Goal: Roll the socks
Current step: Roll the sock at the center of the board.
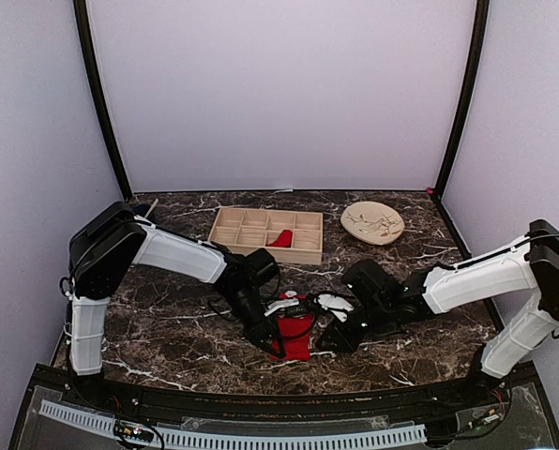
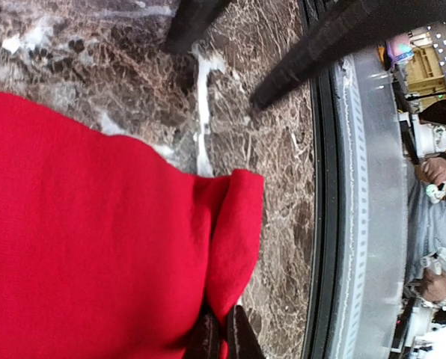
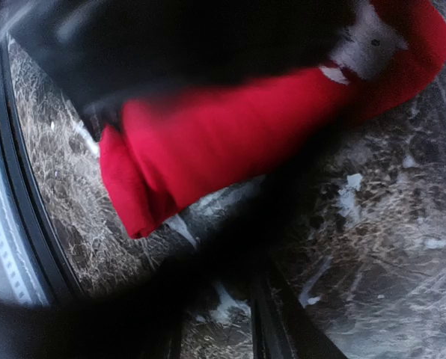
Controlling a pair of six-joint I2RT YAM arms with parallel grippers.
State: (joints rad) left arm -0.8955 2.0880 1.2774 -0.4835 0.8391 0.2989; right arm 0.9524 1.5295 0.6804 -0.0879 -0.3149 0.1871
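Note:
A red sock (image 1: 294, 337) lies flat on the marble table between the two arms, with white patches at its far end (image 1: 294, 302). My left gripper (image 1: 272, 345) is shut on the folded near corner of the sock; in the left wrist view (image 2: 223, 333) its tips pinch the red fabric (image 2: 96, 224). My right gripper (image 1: 328, 339) is open and empty just right of the sock. Its two spread fingers (image 2: 305, 60) show in the left wrist view. The right wrist view is blurred, showing the sock (image 3: 223, 134) beyond my dark gripper (image 3: 223, 292).
A wooden compartment tray (image 1: 265, 234) stands at the back with another red item (image 1: 281, 239) in one cell. A beige plate (image 1: 372, 223) lies to its right. A white piece (image 1: 336, 302) of my right gripper is right of the sock's far end. The table's front rim (image 2: 328, 224) is close.

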